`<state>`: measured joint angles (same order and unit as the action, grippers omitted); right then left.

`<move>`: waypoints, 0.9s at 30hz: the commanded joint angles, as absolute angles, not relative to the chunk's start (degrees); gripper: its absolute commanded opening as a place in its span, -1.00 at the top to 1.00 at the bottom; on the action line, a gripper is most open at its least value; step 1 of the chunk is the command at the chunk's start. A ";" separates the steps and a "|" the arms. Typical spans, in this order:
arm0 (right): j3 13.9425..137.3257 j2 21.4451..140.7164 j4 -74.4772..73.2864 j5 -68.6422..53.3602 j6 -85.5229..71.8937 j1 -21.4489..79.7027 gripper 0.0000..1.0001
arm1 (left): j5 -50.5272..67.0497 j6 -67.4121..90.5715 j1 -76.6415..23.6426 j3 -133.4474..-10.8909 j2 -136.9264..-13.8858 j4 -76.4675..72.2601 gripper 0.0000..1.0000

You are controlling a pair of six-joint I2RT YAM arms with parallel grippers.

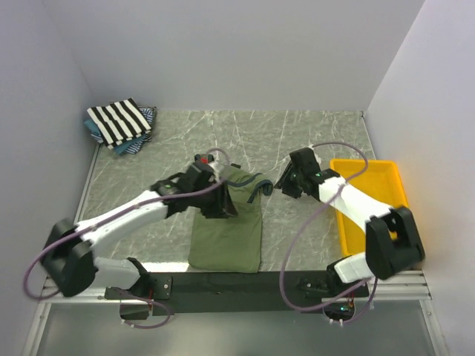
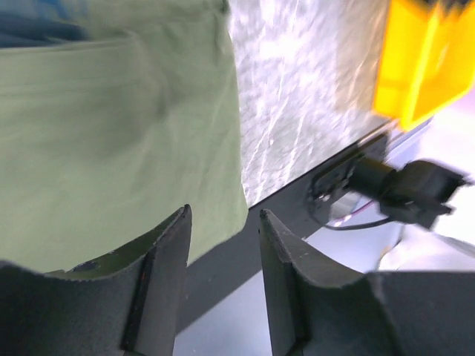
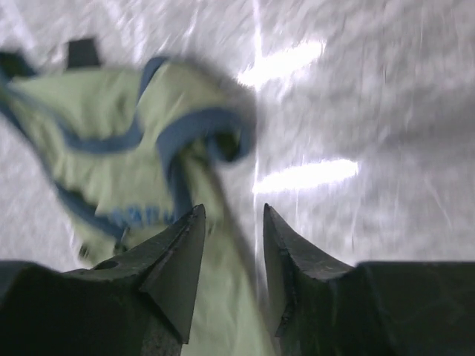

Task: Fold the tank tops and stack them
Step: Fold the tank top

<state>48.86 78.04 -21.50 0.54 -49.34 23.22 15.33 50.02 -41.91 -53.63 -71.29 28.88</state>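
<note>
The green tank top (image 1: 230,230) is laid folded near the front edge of the table (image 1: 312,141). The left gripper (image 2: 223,215) and right gripper (image 3: 231,211) are partly open, empty and closing, presumably to grasp the cloth.

Left gripper (image 2: 224,222): the two dark fingers (image 2: 159,274) stand apart with nothing between them, hanging over the tank top.

Olive tank top (image 2: 111,133): lies flat on the grey marbled table (image 2: 297,96). One corner reaches the black strip (image 2: 291,194) along the table's near edge, just beside the left finger. A blue patch at its far end is too blurred to identify.

Yellow tray (image 2: 419,59): at the table's edge, well apart from the cloth.

Black unit (image 2: 401,189) with a cable (image 2: 349,222): beyond the strip, blurred.
</note>
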 commanded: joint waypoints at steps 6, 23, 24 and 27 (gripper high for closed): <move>51.24 88.15 -13.98 -0.70 -50.45 21.45 0.25 | 18.28 49.48 -52.64 -51.59 -85.95 10.29 0.11; 46.24 94.39 -5.37 -2.63 -59.58 22.41 0.28 | 11.86 51.42 -56.51 -48.25 -94.92 7.82 0.18; 46.23 94.92 -4.93 -2.90 -60.11 22.50 0.29 | 11.60 51.33 -56.60 -48.25 -95.27 8.00 0.18; 46.58 95.97 -4.13 -3.52 -61.61 22.76 0.29 | 11.51 51.50 -57.22 -48.08 -95.80 8.09 0.19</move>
<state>47.09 94.70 -7.05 -3.16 -58.70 22.17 12.58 50.92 -56.21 -48.58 -94.74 9.50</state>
